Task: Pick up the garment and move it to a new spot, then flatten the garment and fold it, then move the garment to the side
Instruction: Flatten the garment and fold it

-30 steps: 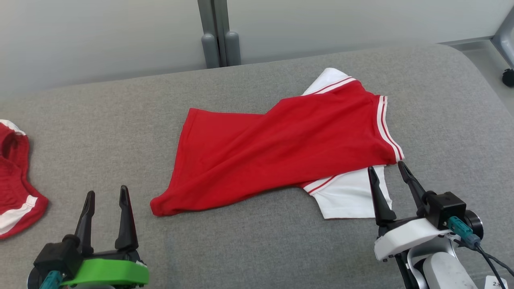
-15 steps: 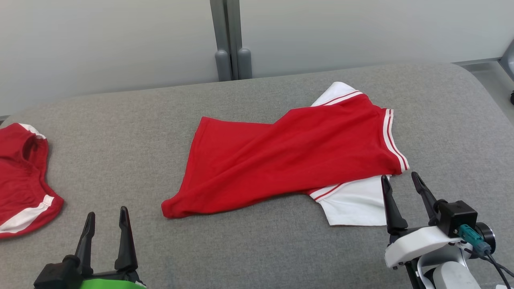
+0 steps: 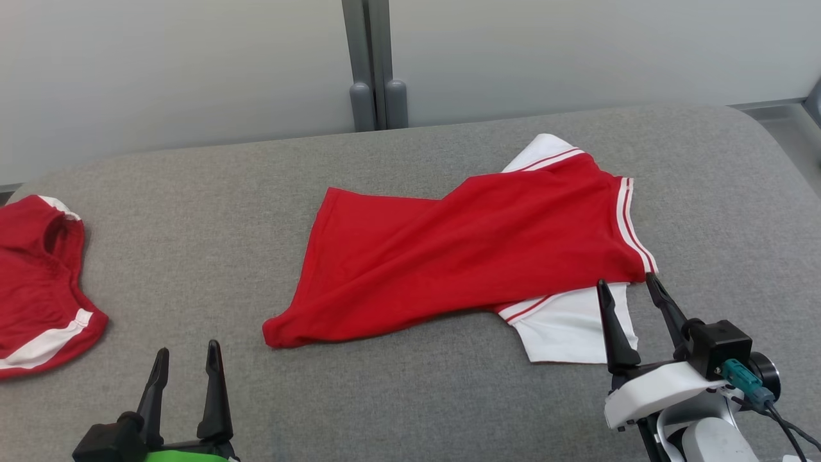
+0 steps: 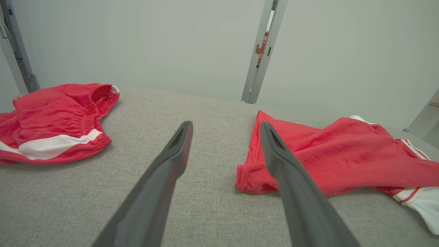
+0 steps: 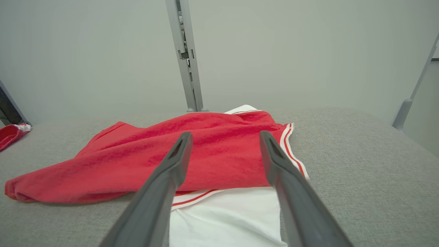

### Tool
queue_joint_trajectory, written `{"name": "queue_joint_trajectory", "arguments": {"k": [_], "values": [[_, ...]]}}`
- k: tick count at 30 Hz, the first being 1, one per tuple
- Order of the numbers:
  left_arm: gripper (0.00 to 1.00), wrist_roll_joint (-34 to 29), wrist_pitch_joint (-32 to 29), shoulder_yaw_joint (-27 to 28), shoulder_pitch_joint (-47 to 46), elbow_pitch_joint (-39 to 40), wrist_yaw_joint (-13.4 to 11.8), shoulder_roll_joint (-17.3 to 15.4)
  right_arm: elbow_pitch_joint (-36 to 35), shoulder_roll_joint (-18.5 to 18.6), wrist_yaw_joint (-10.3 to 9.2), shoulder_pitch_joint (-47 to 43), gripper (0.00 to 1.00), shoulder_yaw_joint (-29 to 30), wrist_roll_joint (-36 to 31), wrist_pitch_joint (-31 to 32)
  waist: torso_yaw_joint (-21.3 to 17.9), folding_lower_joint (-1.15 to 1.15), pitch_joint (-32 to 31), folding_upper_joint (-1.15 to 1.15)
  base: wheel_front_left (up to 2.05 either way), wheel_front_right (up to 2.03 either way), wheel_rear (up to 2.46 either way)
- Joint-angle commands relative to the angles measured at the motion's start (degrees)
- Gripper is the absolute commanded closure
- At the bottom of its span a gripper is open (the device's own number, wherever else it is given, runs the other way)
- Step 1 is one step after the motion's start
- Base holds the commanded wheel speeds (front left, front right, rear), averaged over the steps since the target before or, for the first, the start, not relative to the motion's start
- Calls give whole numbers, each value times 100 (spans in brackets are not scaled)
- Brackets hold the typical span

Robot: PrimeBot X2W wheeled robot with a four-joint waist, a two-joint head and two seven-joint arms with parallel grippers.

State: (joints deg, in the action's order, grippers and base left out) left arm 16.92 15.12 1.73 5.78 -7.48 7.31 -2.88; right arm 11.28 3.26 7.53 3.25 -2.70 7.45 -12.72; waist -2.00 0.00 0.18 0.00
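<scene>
Both grippers are standing with jaws spread wide, holding nothing. The garment (image 3: 468,250) is lying on the grey cushion (image 3: 192,212) straight ahead of the right gripper (image 3: 625,280), whose tips are reaching over the white sleeve's near edge. Bare cushion is lying open ahead of the left gripper (image 3: 187,348), between the garment's red corner and the red shorts (image 3: 38,289). Since a second ago the head camera has shifted, the garment is keeping its shape, and the right tips are sitting slightly further over the sleeve.
</scene>
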Motion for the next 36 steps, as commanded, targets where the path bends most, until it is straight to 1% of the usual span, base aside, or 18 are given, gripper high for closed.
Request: {"name": "queue_joint_trajectory", "arguments": {"k": [1,12,14,16,18,21,23,28,30,32,36], "values": [[0,-11,4,-13,-35,-24,25,-4,-14,1,-9,56,0,-5,45,-19,9,0,3,0,0,0,0],[0,-52,3,-122,-186,-196,26,-4,-22,5,-8,198,0,-21,89,104,-7,0,128,0,0,0,0],[0,-62,3,-212,-271,-342,26,-15,3,21,-9,224,0,66,136,271,-8,0,185,0,0,0,0],[0,-89,3,-392,-405,-599,25,-89,82,13,-9,256,0,171,157,579,-7,0,253,0,0,0,0],[0,-95,4,-549,-590,-931,25,-142,173,5,-8,300,0,275,153,945,-15,0,341,0,0,0,0],[0,-24,3,-752,-905,-1506,25,-135,380,-1,-8,330,0,480,102,1487,-38,0,494,0,0,0,0],[0,-7,4,-830,-1126,-1823,25,-128,489,-13,-8,382,0,589,52,1723,-55,0,609,0,0,0,0],[0,-15,4,-917,-1550,-2340,21,-103,728,-32,-8,473,0,705,-11,2129,-103,0,872,0,0,0,0],[0,-41,3,-911,-1676,-2496,21,-88,857,-30,-8,497,0,742,60,2253,-103,0,952,0,0,0,0],[0,-50,4,-884,-1772,-2608,21,-78,960,-30,-8,542,0,774,97,2302,-105,0,1012,0,0,0,0],[0,-57,4,-875,-1900,-2715,20,-64,1161,-32,-8,618,0,723,171,2207,-114,0,1091,0,0,0,0]]}}
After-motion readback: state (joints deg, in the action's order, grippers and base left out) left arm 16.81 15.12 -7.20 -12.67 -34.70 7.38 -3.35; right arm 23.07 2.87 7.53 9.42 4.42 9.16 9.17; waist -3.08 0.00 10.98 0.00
